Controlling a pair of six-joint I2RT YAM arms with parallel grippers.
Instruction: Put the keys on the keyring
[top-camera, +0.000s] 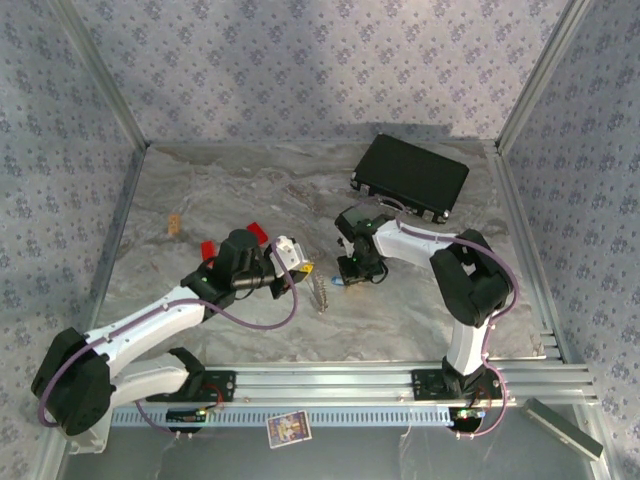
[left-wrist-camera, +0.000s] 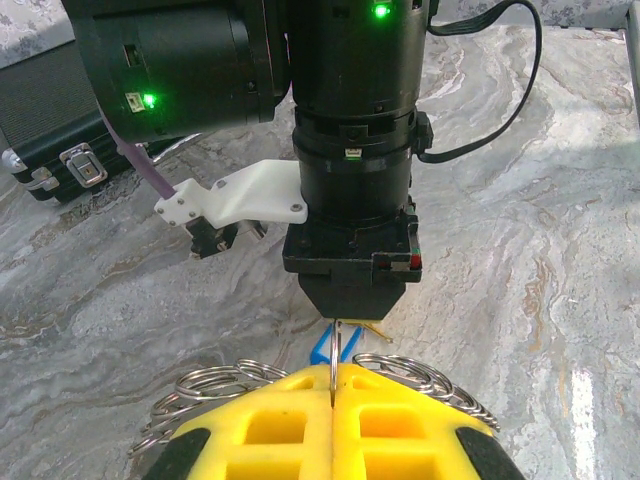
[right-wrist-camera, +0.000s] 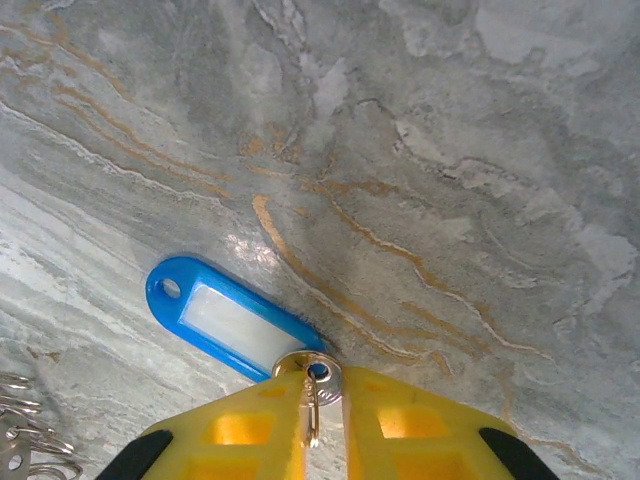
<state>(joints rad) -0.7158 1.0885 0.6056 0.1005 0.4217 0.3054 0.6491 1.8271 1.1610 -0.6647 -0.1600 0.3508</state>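
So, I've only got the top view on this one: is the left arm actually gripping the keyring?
Observer: Yes. In the left wrist view the left gripper has its jaws shut on one thin wire loop of the keyring.
Operator: And the blue speck by the right arm?
Observer: A blue key tag lying flat on the table.
Operator: Is it held?
Observer: Its small split ring stands between the slightly parted jaws of the right gripper; whether they pinch it, I can't tell.
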